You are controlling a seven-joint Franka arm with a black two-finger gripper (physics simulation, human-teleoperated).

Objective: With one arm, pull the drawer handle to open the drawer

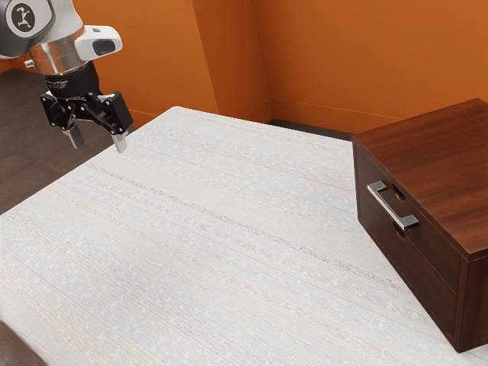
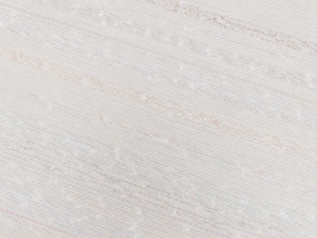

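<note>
A dark wooden cabinet (image 1: 435,198) stands on the exterior view's right side of the table. Its upper drawer front (image 1: 404,217) sits flush with the cabinet face and carries a silver bar handle (image 1: 392,204). My gripper (image 1: 97,140) hangs high at the exterior view's upper left, above the table's left part, far from the handle. Its two fingers point down, stand apart, and hold nothing. In the wrist view the white tabletop (image 2: 158,119) lies straight below my hand.
The white textured table (image 1: 213,252) stretches wide between my gripper and the cabinet. Orange walls (image 1: 366,53) close off the back. Dark floor (image 1: 23,152) shows past the table's edge at the exterior view's left.
</note>
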